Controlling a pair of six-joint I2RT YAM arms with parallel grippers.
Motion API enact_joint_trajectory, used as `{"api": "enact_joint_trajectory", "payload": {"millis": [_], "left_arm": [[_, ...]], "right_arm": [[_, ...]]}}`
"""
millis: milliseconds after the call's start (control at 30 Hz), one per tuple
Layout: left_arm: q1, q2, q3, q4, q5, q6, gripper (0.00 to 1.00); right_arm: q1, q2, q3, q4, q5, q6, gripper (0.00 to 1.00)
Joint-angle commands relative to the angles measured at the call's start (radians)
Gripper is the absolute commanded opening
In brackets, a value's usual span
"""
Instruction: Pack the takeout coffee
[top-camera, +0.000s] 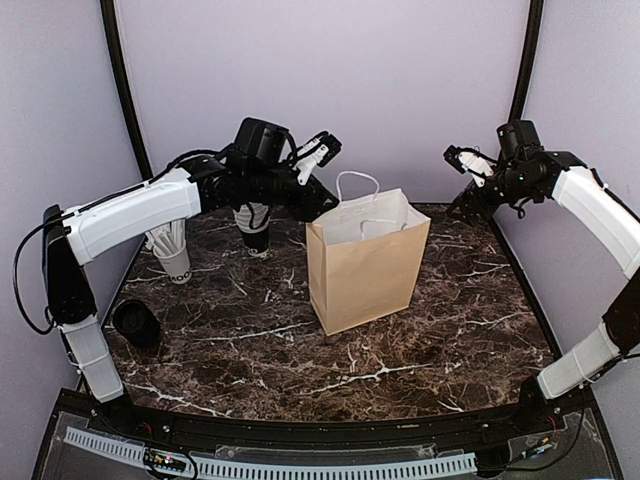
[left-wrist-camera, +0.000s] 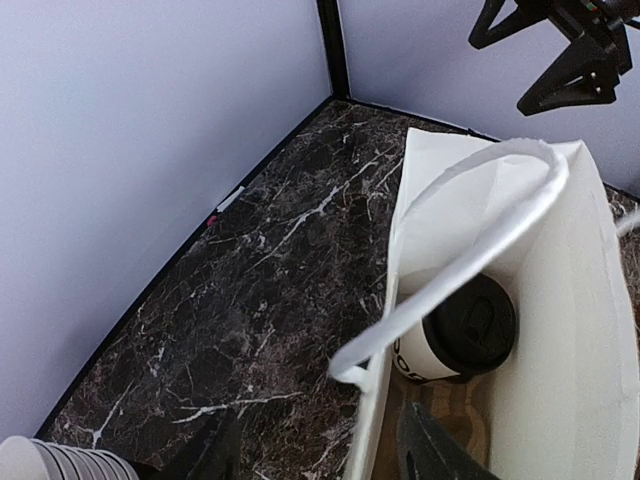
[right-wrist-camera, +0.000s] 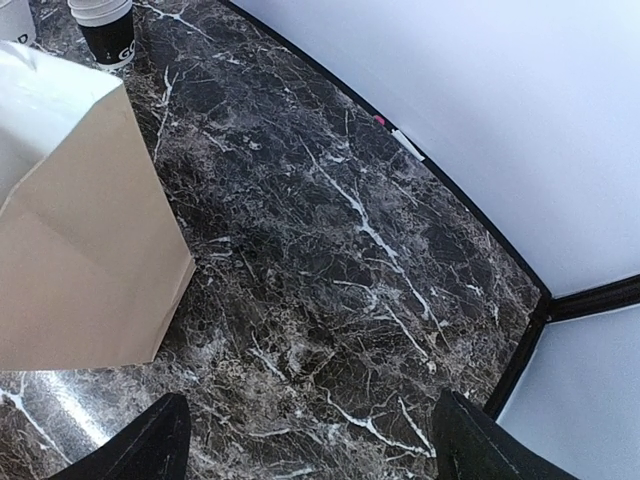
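The takeout coffee (left-wrist-camera: 465, 330) sits on the floor of the brown paper bag (top-camera: 365, 275), a single black-lidded cup close under the white handle (left-wrist-camera: 520, 148); the steep wrist view leaves it unclear whether the cup stands straight or leans against the bag wall. The bag stands upright and open-mouthed near the middle of the marble table (top-camera: 440, 330), with bare stone all round its base and a wide open strip between it and the near edge. The left gripper (top-camera: 322, 148) hangs above the bag's back-left rim, its fingers (left-wrist-camera: 430, 450) spread apart with nothing between them, one on either side of the bag's edge in the wrist view. The right gripper (top-camera: 462, 158) is well apart from the bag, high over the table's back-right corner near the wall, its fingers (right-wrist-camera: 150, 445) spread wide and empty above open marble. Left of the bag, behind the left arm, stand a stack of lidless cups (top-camera: 256, 228) and a cup of white sticks (top-camera: 175, 255). A pile of black lids (top-camera: 135, 322) sits close to the table's left edge.
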Motion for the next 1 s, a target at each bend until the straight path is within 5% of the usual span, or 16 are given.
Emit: {"api": "enact_joint_trajectory", "payload": {"millis": [0,167,333,467,600,967], "left_arm": [[-0.006,-0.082,0.028,0.0,-0.002,0.005,0.61],[-0.004,-0.174,0.015,-0.055,-0.037,-0.003,0.66],[0.033,-0.267,-0.016,-0.181,-0.244,-0.128,0.68],[0.169,-0.348,-0.079,-0.332,-0.327,-0.303,0.58],[0.337,-0.475,-0.229,-0.402,-0.281,-0.429,0.47],[0.68,-0.616,-0.568,-0.477,-0.068,-0.498,0.53]], "right_arm": [[-0.003,-0.009,-0.014,0.035,-0.015,0.018,0.85],[-0.003,-0.01,-0.026,0.045,-0.021,0.025,0.86],[-0.005,-0.01,-0.044,0.068,-0.021,0.053,0.88],[-0.011,-0.018,-0.077,0.096,-0.035,0.081,0.89],[-0.013,-0.028,-0.107,0.122,-0.056,0.104,0.89],[-0.012,-0.048,-0.115,0.119,-0.069,0.1,0.89]]}}
